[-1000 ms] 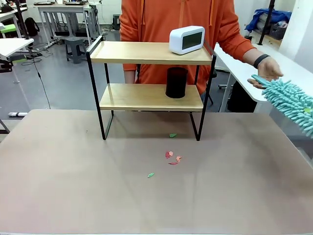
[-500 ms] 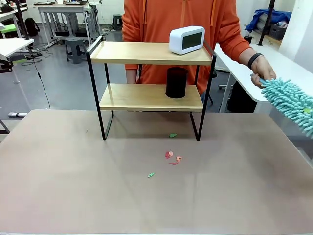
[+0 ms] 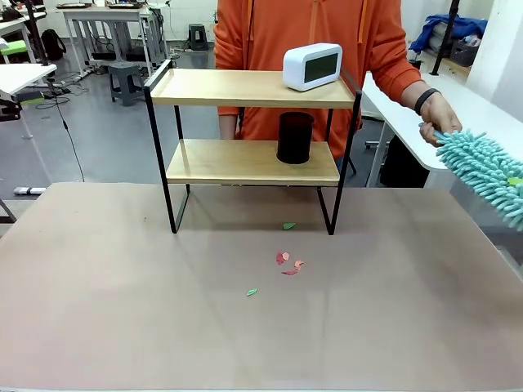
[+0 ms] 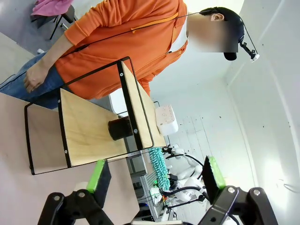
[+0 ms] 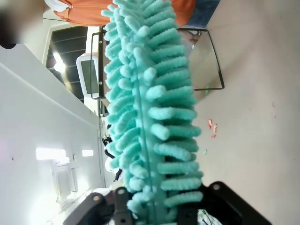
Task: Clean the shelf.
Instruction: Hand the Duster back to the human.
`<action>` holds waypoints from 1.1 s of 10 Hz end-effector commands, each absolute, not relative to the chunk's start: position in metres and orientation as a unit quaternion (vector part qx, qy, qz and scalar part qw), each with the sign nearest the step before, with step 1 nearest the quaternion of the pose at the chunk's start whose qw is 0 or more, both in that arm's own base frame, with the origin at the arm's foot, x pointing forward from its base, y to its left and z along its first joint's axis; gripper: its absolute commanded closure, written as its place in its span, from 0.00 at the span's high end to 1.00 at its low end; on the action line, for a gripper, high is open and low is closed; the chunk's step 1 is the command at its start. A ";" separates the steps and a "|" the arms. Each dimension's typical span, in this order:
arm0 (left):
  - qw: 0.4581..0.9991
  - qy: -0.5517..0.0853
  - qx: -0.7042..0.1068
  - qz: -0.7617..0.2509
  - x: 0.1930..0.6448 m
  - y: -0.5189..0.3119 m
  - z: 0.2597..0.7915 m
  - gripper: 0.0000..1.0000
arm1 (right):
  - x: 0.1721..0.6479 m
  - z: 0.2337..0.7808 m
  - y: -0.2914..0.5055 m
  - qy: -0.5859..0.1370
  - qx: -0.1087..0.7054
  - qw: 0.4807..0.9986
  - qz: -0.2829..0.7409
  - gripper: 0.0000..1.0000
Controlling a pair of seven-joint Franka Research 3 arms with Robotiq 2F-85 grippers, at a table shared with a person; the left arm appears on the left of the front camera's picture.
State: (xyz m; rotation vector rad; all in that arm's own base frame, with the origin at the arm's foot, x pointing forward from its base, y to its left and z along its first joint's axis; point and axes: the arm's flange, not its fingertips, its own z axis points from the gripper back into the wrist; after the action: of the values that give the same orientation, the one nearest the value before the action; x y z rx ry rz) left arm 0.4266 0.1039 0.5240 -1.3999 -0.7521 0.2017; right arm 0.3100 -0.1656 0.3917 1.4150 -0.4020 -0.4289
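The shelf (image 3: 237, 87) stands at the table's far middle, a white clock (image 3: 312, 65) on its top board and a black cup (image 3: 295, 137) on the lower one. At the right edge a teal fluffy duster (image 3: 486, 167) slants up to the left, and the person's hand (image 3: 437, 118) holds its far tip. In the right wrist view the duster (image 5: 145, 108) rises from between my right gripper's jaws, whose fingers are buried in the fluff. My left gripper (image 4: 156, 173) hangs open and empty, facing the shelf (image 4: 89, 131) from a distance.
Small red and green paper scraps (image 3: 286, 260) lie on the brown table (image 3: 122, 310) in front of the shelf. The person in orange stands behind it. A white side table (image 3: 482, 106) runs along the far right.
The person's hand has closed on the duster's tip, where it hovered open a second ago. The person has shifted slightly right. The duster has barely moved.
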 end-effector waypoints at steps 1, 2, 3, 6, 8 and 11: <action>0.696 -0.332 -0.630 0.089 0.427 0.104 0.527 1.00 | 0.313 0.396 -0.164 -0.181 0.639 0.723 -0.191 1.00; 0.696 -0.332 -0.630 0.089 0.427 0.104 0.527 1.00 | 0.313 0.398 -0.165 -0.181 0.637 0.724 -0.191 1.00; 0.696 -0.332 -0.630 0.089 0.427 0.104 0.527 1.00 | 0.314 0.399 -0.166 -0.182 0.635 0.725 -0.192 0.97; 0.696 -0.332 -0.630 0.089 0.427 0.104 0.527 1.00 | 0.318 0.399 -0.162 -0.184 0.637 0.724 -0.191 1.00; 0.696 -0.337 -0.627 0.090 0.427 0.104 0.524 1.00 | 0.324 0.398 -0.153 -0.179 0.635 0.729 -0.182 1.00; 0.760 -0.204 -0.616 0.023 0.387 0.058 0.464 1.00 | 0.357 0.408 -0.087 -0.193 0.650 0.714 -0.175 1.00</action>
State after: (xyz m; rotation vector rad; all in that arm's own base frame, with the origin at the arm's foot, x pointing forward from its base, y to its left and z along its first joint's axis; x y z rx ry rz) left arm 0.4043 0.0696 0.4806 -1.3757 -0.5410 0.1028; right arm 0.3434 -0.1210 0.4025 1.4348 -0.3970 -0.3726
